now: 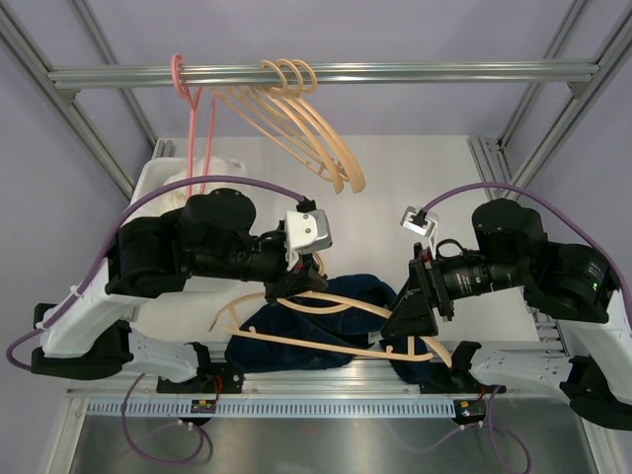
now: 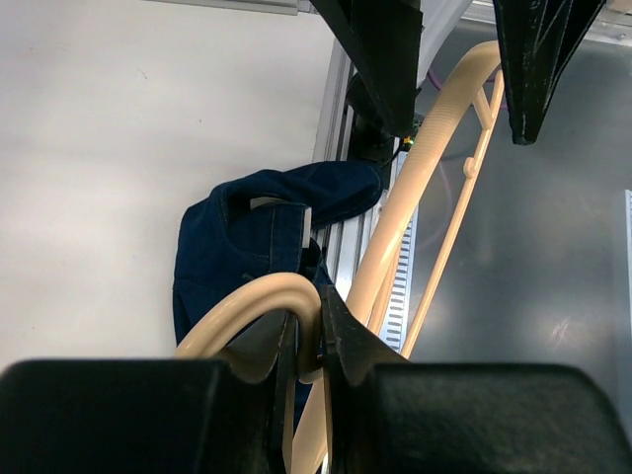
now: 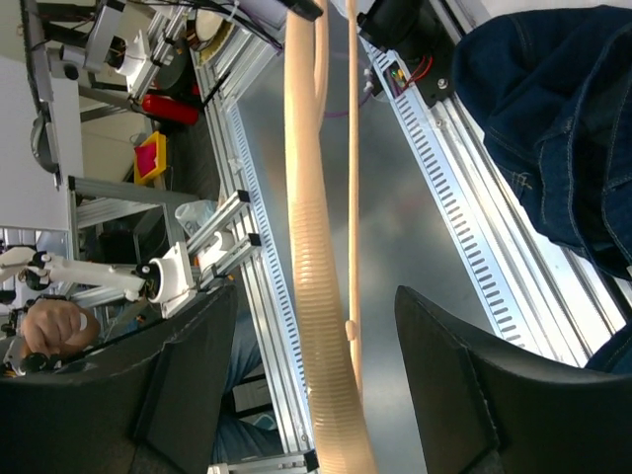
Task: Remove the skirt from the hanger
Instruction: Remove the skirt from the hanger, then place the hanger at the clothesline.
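We see the skirt [image 1: 316, 326], dark denim, crumpled under the hanger [image 2: 415, 188], which is held well above it. We can't tell if the waistband's hooked on a hanger arm. L gripper [image 2: 311, 341] is clamped on the hanger's curved neck. R gripper [image 3: 316, 296] has its fingers apart, straddling a hanger arm, no contact afaict. We judge the denim soft, floppy, a bit heavy, grippy, not fragile. We'd pinch the waistband edge below the hanger w/ R gripper.

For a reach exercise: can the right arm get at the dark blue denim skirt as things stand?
Probably not directly: the right gripper stands open around the beige plastic hanger, the skirt lying well below it.
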`<action>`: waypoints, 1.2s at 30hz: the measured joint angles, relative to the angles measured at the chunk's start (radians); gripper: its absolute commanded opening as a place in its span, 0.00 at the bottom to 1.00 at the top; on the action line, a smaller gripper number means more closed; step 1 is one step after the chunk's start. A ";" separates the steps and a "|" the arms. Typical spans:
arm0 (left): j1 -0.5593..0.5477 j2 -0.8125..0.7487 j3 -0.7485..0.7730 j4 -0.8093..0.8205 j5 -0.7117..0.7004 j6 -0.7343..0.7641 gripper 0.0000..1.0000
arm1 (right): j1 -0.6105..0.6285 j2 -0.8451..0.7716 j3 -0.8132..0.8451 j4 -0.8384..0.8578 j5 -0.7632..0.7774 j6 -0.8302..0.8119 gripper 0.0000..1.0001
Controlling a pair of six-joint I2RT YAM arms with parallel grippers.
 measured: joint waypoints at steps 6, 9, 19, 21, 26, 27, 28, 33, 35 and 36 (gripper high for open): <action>0.000 0.027 0.035 -0.011 -0.003 0.002 0.00 | 0.071 -0.013 -0.035 0.044 0.022 0.027 0.56; 0.000 0.051 0.083 -0.021 -0.019 -0.002 0.00 | 0.135 0.005 -0.042 0.044 0.071 0.038 0.49; 0.011 0.067 0.137 0.006 -0.083 -0.048 0.99 | 0.206 -0.014 -0.032 0.051 0.290 0.023 0.00; 0.011 0.013 0.076 0.063 -0.128 -0.070 0.99 | 0.199 -0.047 -0.032 0.023 0.381 0.032 0.00; 0.011 -0.176 -0.013 0.208 -0.293 -0.094 0.99 | 0.200 -0.099 -0.018 -0.057 0.538 0.050 0.00; 0.011 -0.209 -0.009 0.245 -0.319 -0.094 0.99 | 0.200 -0.103 0.000 -0.082 0.573 0.055 0.00; 0.011 -0.232 0.002 0.278 -0.337 -0.094 0.99 | 0.200 -0.104 0.024 -0.104 0.603 0.059 0.00; 0.011 -0.268 0.065 0.357 -0.362 -0.098 0.99 | 0.200 -0.102 0.292 -0.173 0.837 0.072 0.00; 0.011 -0.259 0.007 0.377 -0.359 -0.113 0.99 | 0.200 -0.094 0.443 -0.179 0.942 0.075 0.00; 0.011 -0.252 -0.044 0.386 -0.359 -0.125 0.99 | 0.200 -0.091 0.521 -0.176 0.994 0.076 0.00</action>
